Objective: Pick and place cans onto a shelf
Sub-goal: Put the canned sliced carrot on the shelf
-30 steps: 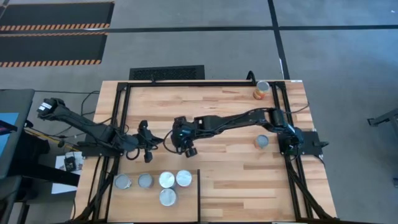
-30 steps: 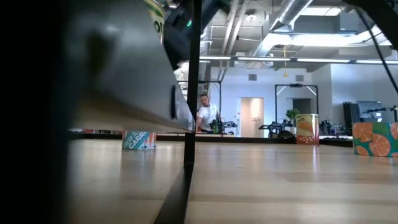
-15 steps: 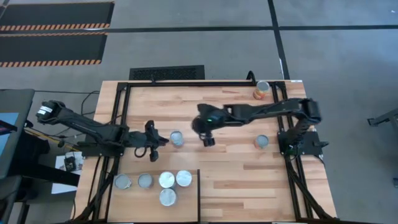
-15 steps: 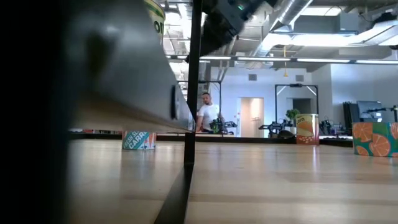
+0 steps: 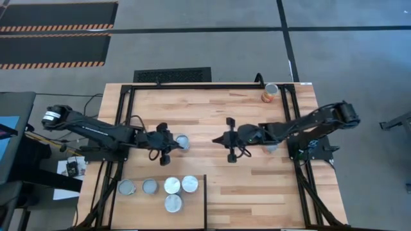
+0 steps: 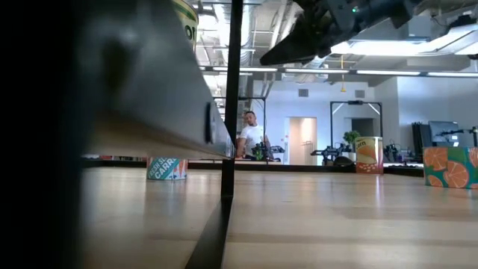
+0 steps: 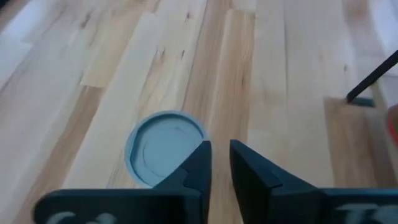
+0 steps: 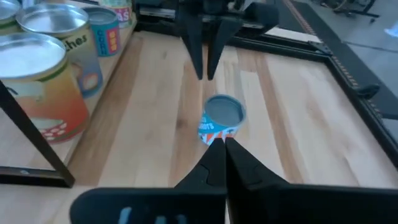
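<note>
Although small, the can (image 5: pixel 182 142) standing upright mid-surface is likely rigid tin, moderately heavy if full, with a slick curved wall; best taken across the label, below the rim. Left pincer (image 5: pixel 168 145): just beside the can, fingers a narrow gap apart, holding nothing. Right pincer (image 5: pixel 230 139): near the can on its other side, closed, empty. Five cans (image 5: pixel 173 186) stand on the shelf (image 5: pixel 192 218), near the can.

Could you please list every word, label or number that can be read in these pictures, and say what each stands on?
"CARR": partial word on the teal can in the low view.
"hes": end of a word on the orange-labelled shelf can in the right wrist view.
The blue-and-orange can on the table: print too blurred to read.
"orn": partial word on the yellow-and-orange can at the back right in the low view.
No other text is fully legible.
</note>
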Controlling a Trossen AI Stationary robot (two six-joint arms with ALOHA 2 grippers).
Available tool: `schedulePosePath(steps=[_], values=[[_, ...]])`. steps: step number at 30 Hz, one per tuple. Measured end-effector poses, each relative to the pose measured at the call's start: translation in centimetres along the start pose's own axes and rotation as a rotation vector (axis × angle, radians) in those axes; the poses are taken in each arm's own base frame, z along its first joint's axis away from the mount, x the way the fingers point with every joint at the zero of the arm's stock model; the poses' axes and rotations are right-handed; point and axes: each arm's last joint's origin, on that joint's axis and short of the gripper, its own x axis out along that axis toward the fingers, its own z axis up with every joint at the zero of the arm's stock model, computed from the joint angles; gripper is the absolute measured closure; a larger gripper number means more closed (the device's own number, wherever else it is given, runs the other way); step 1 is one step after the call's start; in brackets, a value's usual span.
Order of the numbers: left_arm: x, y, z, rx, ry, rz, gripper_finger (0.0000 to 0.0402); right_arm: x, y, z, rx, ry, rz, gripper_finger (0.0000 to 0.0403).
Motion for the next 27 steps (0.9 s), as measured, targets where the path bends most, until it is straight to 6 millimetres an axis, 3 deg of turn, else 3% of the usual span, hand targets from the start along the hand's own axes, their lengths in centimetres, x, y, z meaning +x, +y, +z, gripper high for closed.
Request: schedulePosePath(steps=[8, 14, 18, 21, 24, 27], values=[[2.7, -0.4, 0.6, 0.093, 0.116, 0.042, 0.0287, -0.5, 1.1, 0.1, -0.020, -0.001, 0.011, 0.0398], [4.7, -0.5, 0.1, 0.192, 0.232, 0.096, 0.0278, -0.6, 1.8, 0.1, -0.031, 0.002, 0.031, 0.0398], [5.7, -0.3, -0.1, 0.201, 0.250, 0.129, 0.0295, -0.7, 2.2, 0.1, -0.039, 0.004, 0.004, 0.0398], [5.8, -0.3, -0.2, 0.213, 0.253, 0.133, 0.0331, -0.7, 2.4, 0.1, -0.042, 0.004, 0.002, 0.0398], [5.2, -0.3, 0.1, 0.232, 0.254, 0.124, 0.0382, -0.7, 2.4, 0.1, -0.040, 0.004, 0.002, 0.0398], [4.1, -0.3, 1.1, 0.231, 0.262, 0.108, 0.0391, -0.7, 2.4, 0.1, -0.039, 0.004, 0.002, 0.0398]])
